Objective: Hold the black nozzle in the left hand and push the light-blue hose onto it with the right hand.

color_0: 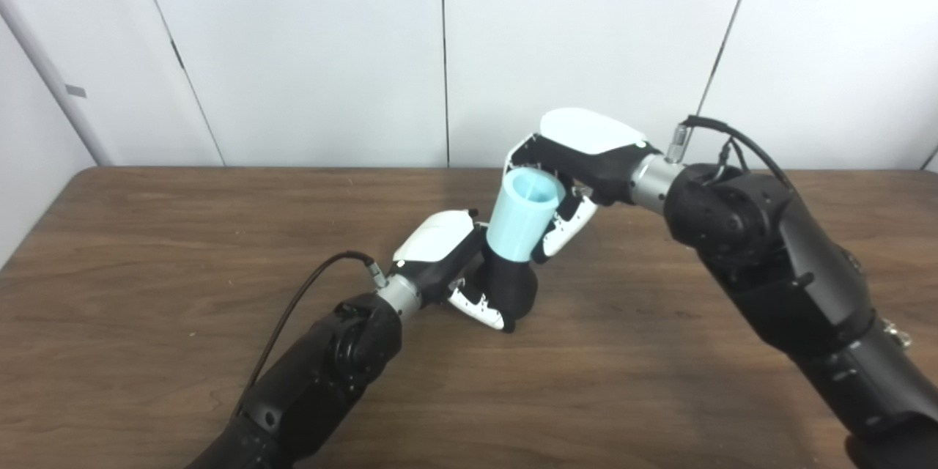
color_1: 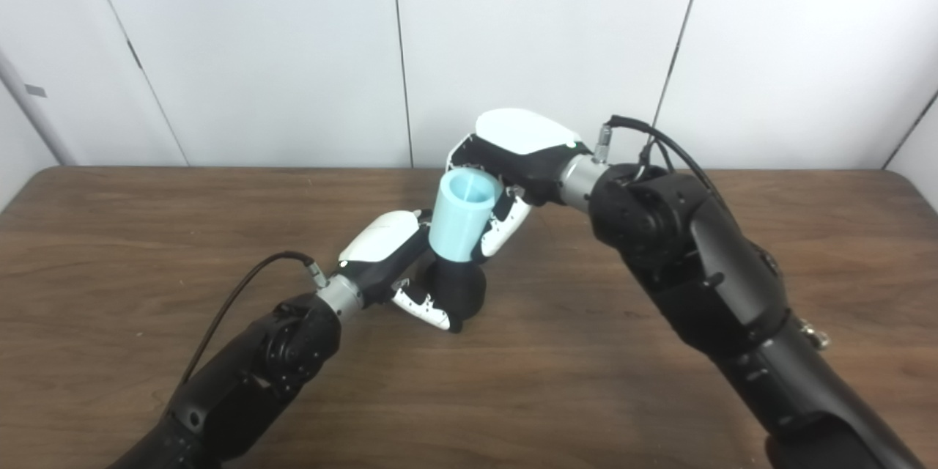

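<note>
Step in hand: seating hose on nozzle. Advice: push straight along the shared axis, nozzle braced.
Left hand (color_0: 458, 271): clasps nozzle (color_0: 511, 287), black, flared, base at table (color_0: 146, 249).
Right hand (color_0: 579, 168): grips hose (color_0: 522, 218), pale blue, short, open-topped, tilted, lower end over nozzle; seating depth unclear.

You are looking down from two side-by-side head cameras, both facing the wooden bench (color_0: 146, 271) and white wall (color_1: 256, 51), sharing nearly everything.
</note>
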